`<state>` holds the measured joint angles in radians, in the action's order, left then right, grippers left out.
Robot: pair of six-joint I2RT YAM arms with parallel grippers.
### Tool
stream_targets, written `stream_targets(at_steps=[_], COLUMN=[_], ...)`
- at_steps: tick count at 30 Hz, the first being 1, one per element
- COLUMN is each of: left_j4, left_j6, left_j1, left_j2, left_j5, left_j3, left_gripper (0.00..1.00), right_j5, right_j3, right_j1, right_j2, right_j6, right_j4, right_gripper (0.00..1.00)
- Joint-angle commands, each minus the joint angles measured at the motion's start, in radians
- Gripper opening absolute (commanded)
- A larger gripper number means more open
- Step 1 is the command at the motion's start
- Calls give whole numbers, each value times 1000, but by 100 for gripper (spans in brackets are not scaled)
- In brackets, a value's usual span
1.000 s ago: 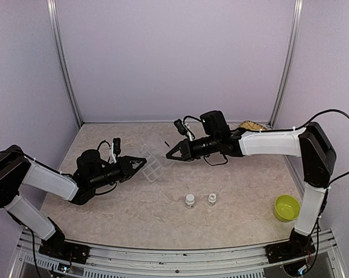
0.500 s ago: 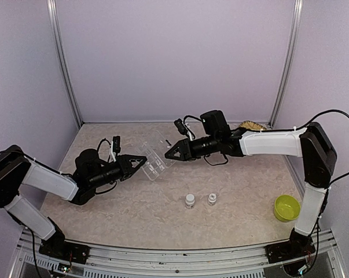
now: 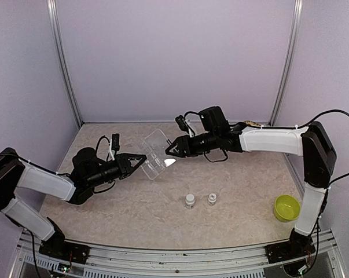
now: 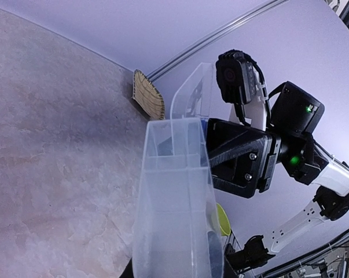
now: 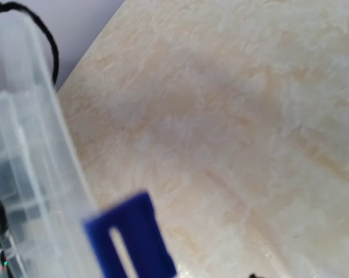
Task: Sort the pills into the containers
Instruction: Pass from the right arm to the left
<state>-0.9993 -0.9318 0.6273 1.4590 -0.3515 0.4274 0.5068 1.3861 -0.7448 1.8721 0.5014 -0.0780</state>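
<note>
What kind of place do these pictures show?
Probably a robot test booth: plain lilac wall panels in metal posts, a beige marbled tabletop, two white-and-black arms bolted at its edge.

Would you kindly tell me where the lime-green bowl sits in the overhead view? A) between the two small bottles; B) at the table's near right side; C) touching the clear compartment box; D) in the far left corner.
B: the lime-green bowl sits at the near right side of the table, well away from the clear box.

The beige marbled table bears two small bottles, a lime-green bowl and a woven basket.
</note>
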Motion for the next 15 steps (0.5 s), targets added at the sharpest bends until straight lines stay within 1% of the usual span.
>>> stream_targets(at_steps=[1,7,9,15], left_j4=[10,25,28,22], left_j6=[34,51,58,64], left_j1=[11,21,26,39], left_j2=[-26,-29,-28,-16], left_j5=[-41,-58,-57,-57], left_j3=[6,21,26,34], left_gripper=[20,20,20,20], right_j5=[-54,-64,-62,-25], right_j3=[49,68,69,68], right_j1=[4,2,2,-10], right_j2=[41,70,78,102], right_j6=[-31,-35,-69,-88], right_j4=[-55,-73,-74,-61], right_gripper=[54,54,54,54])
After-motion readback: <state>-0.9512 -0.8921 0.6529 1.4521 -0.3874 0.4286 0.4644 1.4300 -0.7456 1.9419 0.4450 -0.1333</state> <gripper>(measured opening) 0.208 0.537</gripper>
